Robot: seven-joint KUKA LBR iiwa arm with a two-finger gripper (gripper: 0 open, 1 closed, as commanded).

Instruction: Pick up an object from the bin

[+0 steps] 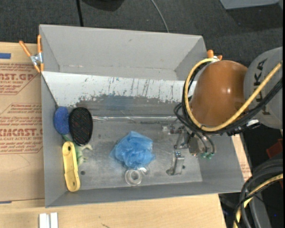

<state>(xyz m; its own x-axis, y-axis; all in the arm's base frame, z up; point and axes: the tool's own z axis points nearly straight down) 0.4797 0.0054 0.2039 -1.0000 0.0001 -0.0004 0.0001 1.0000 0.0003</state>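
Observation:
My gripper [176,163] is low in the right part of the bin, close above the floor, with nothing that I can make out in it. To its left, a short gap away, lies a crumpled light-blue plastic wad [133,148] in the middle of the bin. Just below the wad, near the front wall, sits a small clear ring [134,176] like a tape roll. It lies left of the gripper and apart from it.
Along the left wall lie a yellow handle [70,167], a black oval brush head [80,125] and a dark-blue rounded thing [61,120]. The arm with its orange cover and cables overhangs the bin's right side.

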